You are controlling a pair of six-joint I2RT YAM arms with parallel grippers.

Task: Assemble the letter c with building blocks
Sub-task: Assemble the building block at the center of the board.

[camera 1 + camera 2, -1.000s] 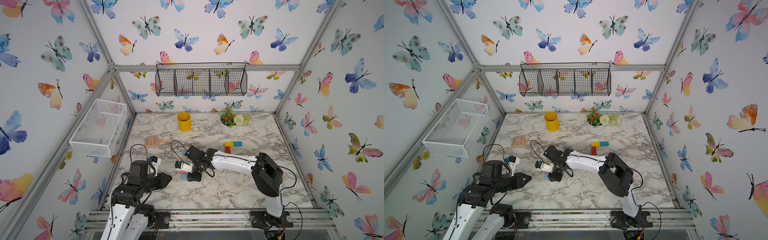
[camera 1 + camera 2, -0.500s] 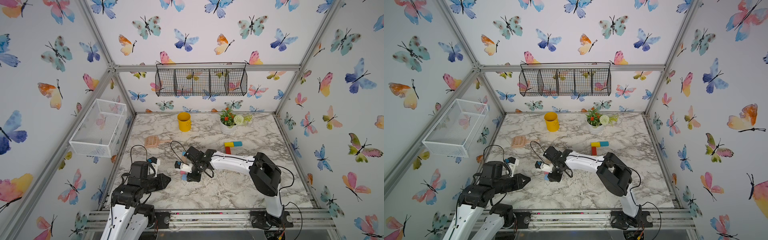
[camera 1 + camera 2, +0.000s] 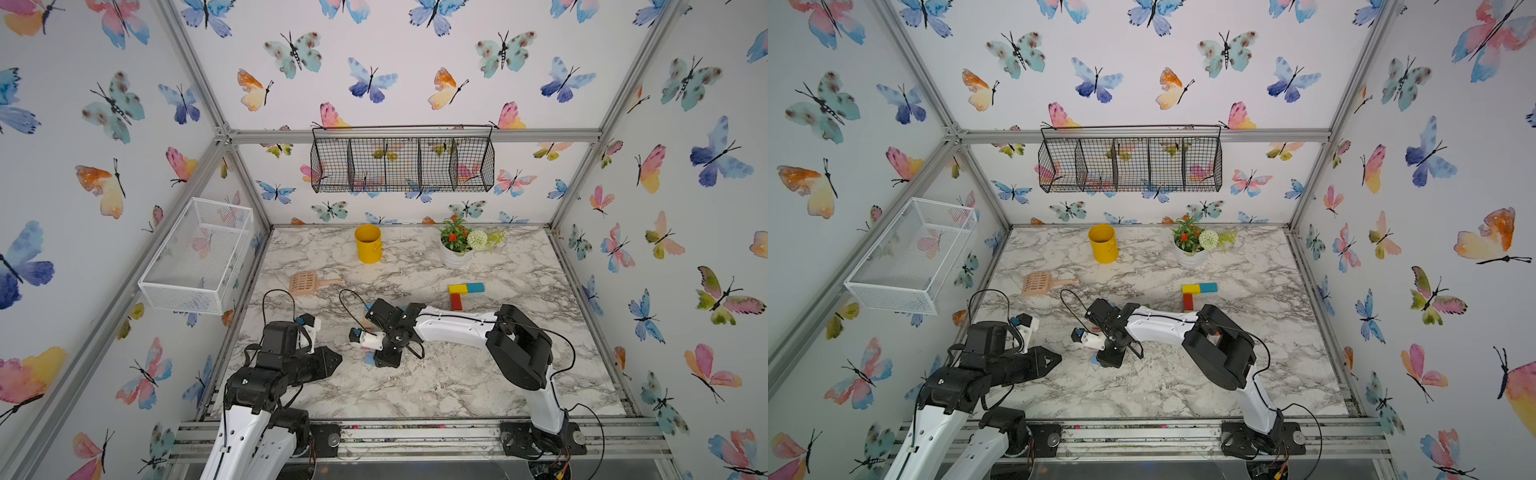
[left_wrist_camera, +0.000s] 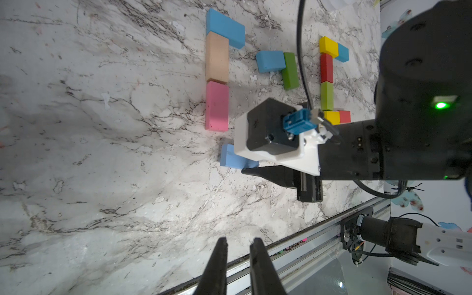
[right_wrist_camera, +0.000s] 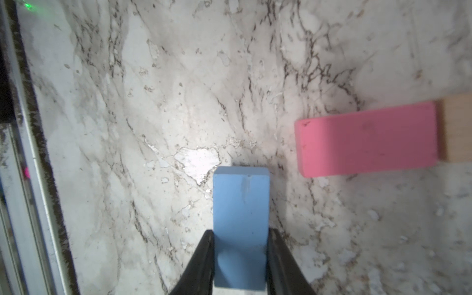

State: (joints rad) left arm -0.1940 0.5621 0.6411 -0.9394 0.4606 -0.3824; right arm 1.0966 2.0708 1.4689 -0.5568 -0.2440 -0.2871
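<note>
Where the marble table is shown in both top views, every item of the work is carried on it. The right arm is extended low across the table toward the left side. The left arm is positioned above the near left corner.

The left tool is shown in the left wrist view with its fingers narrowly apart. Nothing is held between them, and no block is touched.

The right tool is clamped on a light blue block. This block is gripped across its two long sides at one end, and its other end is pointed away from the tool. Whether it rests on the table or is held just above it cannot be told.

A line of three blocks is laid end to end, each touching the next:
- a blue block, set crosswise to form a corner
- a tan block
- a pink block

The light blue block is located near the free end of the pink block, apart from it and at a right angle to it.

A second blue block and a green block are laid touching each other, just beside that line. A group of six blocks in yellow, teal, red and green is arranged beyond them in a bracket shape, partly hidden by the right arm in both top views.
</note>
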